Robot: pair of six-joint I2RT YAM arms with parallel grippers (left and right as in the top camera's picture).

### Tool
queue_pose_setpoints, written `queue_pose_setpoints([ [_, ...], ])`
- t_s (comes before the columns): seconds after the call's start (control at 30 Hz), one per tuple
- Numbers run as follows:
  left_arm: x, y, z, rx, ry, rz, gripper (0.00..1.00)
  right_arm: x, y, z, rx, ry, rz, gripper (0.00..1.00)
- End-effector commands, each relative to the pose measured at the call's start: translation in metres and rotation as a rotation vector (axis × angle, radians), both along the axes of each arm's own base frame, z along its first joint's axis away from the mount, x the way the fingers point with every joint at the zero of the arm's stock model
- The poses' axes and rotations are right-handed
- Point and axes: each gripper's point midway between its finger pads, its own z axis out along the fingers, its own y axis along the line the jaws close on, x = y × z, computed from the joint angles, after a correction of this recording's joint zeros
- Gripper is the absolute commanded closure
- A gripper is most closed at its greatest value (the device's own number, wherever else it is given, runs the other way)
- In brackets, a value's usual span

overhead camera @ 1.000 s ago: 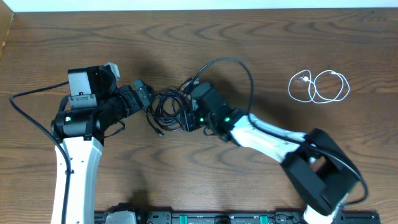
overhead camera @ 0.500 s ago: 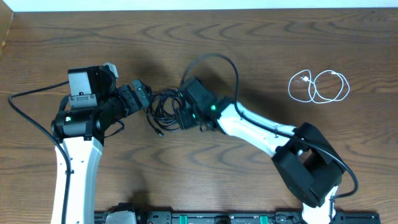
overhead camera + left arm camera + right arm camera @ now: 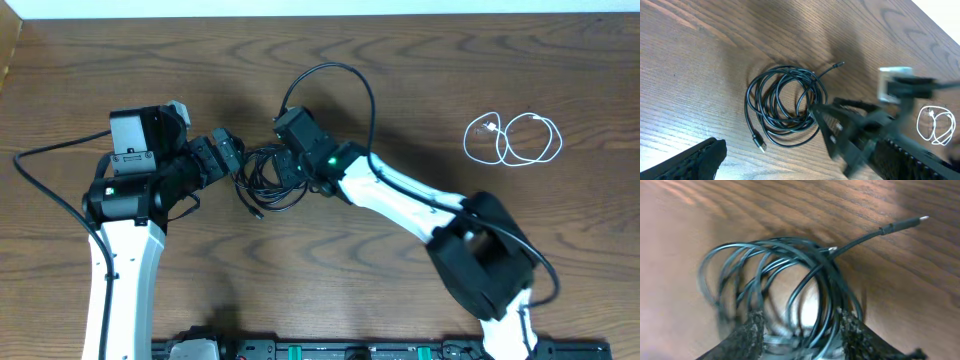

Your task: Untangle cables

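Observation:
The black cables [image 3: 265, 172] lie bunched in a loose coil on the wooden table, between the two arms. The left wrist view shows this coil [image 3: 782, 107] with a plug end [image 3: 760, 142] sticking out at its near side. My left gripper [image 3: 232, 155] stands wide open just left of the coil, nothing between its fingers [image 3: 695, 160]. My right gripper [image 3: 288, 168] is at the coil's right edge. In the right wrist view its fingers [image 3: 752, 330] straddle several strands of the coil [image 3: 790, 265] with a gap left, open. A white cable [image 3: 513, 138] lies apart at the far right.
The right arm's own thick black wire [image 3: 340, 80] arches above the coil. One free plug end [image 3: 905, 224] of the black coil points away from the right gripper. The table's far edge [image 3: 320, 14] runs along the top.
The right arm has swung its gripper up and to the left along the coil's right side. The coil and the left arm have stayed put.

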Motion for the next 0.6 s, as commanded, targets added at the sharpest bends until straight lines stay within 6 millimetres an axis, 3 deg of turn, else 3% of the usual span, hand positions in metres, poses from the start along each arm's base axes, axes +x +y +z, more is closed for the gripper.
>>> queue_pose_setpoints([
  [0.0,0.002,0.003,0.004,0.007,-0.008,0.017,0.01,0.004,-0.007,-0.036,-0.060,0.014,-0.018,0.58],
  [0.07,0.002,0.003,0.004,0.007,-0.009,0.017,0.01,0.004,-0.008,-0.049,-0.073,0.026,-0.018,0.64],
  [0.2,0.002,0.003,0.004,0.007,-0.009,0.017,0.01,0.001,-0.013,-0.059,-0.097,0.048,-0.020,0.99],
  [0.27,0.002,0.003,0.005,0.007,-0.009,0.017,0.01,-0.001,-0.014,-0.051,-0.090,0.060,-0.016,0.99],
  [0.37,0.002,0.003,0.004,0.007,-0.009,0.017,0.01,-0.008,-0.020,-0.029,-0.068,0.095,0.000,0.99],
  [0.57,0.002,0.003,0.004,0.007,-0.008,0.017,0.01,-0.021,-0.026,0.050,0.027,0.051,0.146,0.99],
])
